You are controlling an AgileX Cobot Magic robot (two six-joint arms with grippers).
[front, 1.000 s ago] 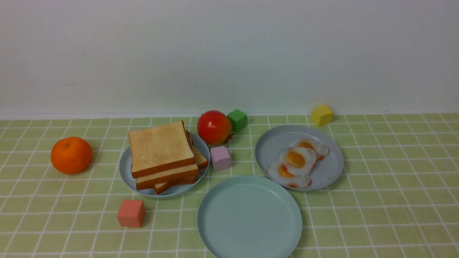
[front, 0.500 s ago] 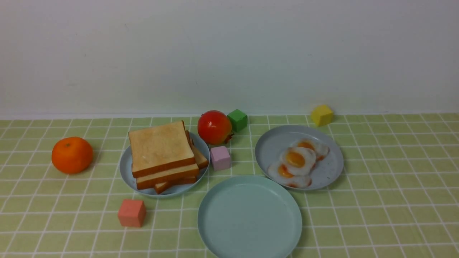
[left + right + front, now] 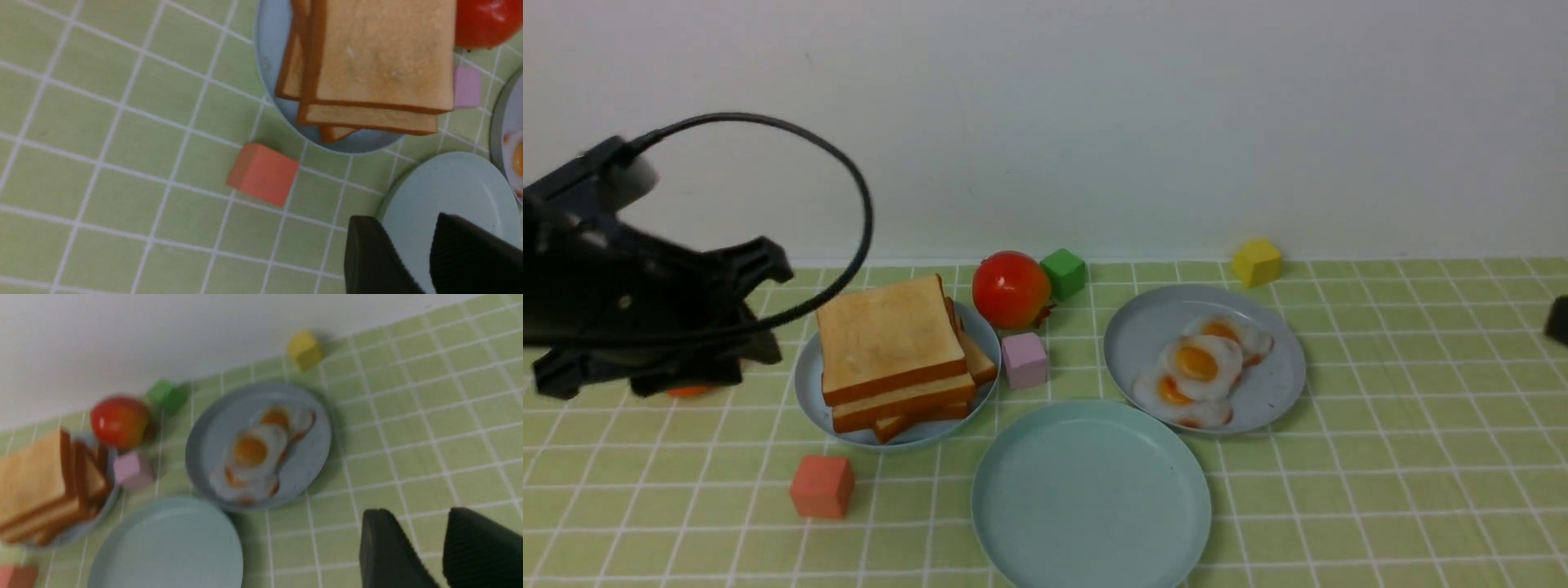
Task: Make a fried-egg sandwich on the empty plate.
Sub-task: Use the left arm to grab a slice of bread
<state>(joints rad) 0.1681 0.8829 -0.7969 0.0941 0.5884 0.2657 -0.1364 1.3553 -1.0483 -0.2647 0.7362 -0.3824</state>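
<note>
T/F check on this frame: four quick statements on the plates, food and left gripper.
1. The mint plate is empty. True.
2. The toast stack shares a plate with the fried eggs. False: the toast sits on the left grey-blue plate, the eggs on the right grey-blue plate.
3. The left gripper holds a toast slice. False: it is open and holds nothing.
4. The pink cube lies between those two plates. True.

Fruit and four blocks dotted around the green checked desk (image 3: 1421, 457).
A red tomato (image 3: 1010, 289) sits at the back, a green block (image 3: 1063, 273) just beside it and a lilac block (image 3: 1023, 359) in front, between the left grey plate (image 3: 809, 384) and the right grey plate (image 3: 1147, 327). There's a yellow block (image 3: 1256, 261) behind the right one, a salmon block (image 3: 822, 486) alone front-left, and an orange (image 3: 690, 391) barely peeking out far left.
</note>
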